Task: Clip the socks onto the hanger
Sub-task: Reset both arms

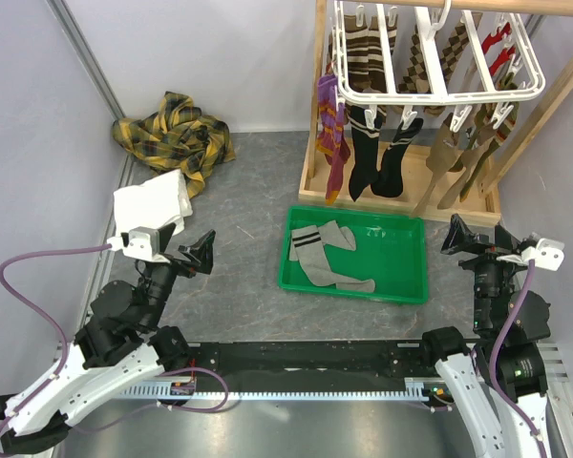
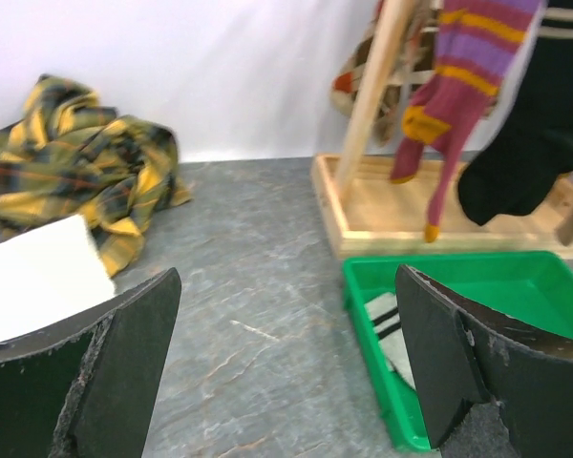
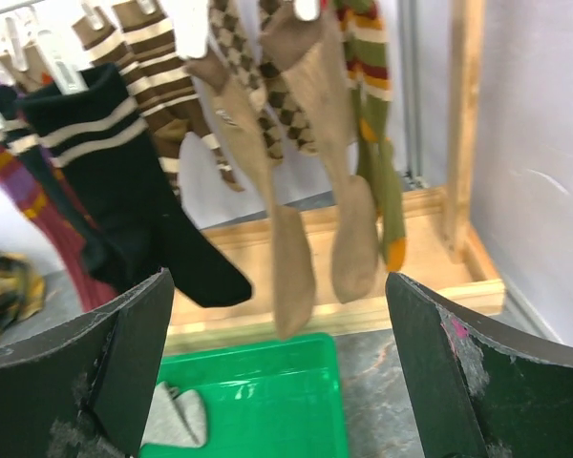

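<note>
— Where do your hands stand?

— My left hand [image 2: 286,279] hangs high over the tabletop [image 2: 253,329], fingers spread wide and nothing between them. My right hand [image 3: 279,281] is the same: fingers apart, empty.

— And the socks?

— A grey pair [image 1: 327,256] with dark bands lies in the green tray [image 1: 358,292], ahead of my left hand and off to its right. From my right hand the tray sits low and to the left. The others are clipped to the white hanger [image 1: 439,94], above and ahead of my right hand: a black sock [image 3: 124,181], tan socks [image 3: 349,229], a brown striped sock [image 3: 162,76] and an olive sock [image 3: 387,191] with an orange toe.

— Anything by the left hand?

— A purple striped sock [image 2: 458,76] hangs ahead to its right, beside the wooden frame [image 2: 372,105]. The plaid cloth [image 2: 86,162] lies ahead to its left, and a white towel [image 2: 38,277] is just beside the left finger.
</note>
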Robot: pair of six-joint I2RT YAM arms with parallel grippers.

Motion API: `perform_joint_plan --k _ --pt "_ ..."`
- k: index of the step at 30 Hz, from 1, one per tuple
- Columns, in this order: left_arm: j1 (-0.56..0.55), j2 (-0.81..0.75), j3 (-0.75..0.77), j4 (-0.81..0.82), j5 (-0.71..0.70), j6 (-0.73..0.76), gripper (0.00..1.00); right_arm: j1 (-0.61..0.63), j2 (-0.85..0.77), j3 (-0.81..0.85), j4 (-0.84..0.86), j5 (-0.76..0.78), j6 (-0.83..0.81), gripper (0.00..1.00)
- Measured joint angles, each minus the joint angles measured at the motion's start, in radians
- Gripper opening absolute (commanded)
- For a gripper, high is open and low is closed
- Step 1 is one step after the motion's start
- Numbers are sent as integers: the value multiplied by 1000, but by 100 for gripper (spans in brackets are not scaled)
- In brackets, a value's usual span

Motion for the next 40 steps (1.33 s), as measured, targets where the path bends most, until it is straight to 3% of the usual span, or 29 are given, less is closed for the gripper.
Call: perform_joint_plan --k 8,40 --pt "0 -127 -161 93 -79 36 100 3 -105 -127 16 58 -21 98" --pt "19 -45 -164 143 -47 102 100 37 -122 -171 53 69 -22 98"
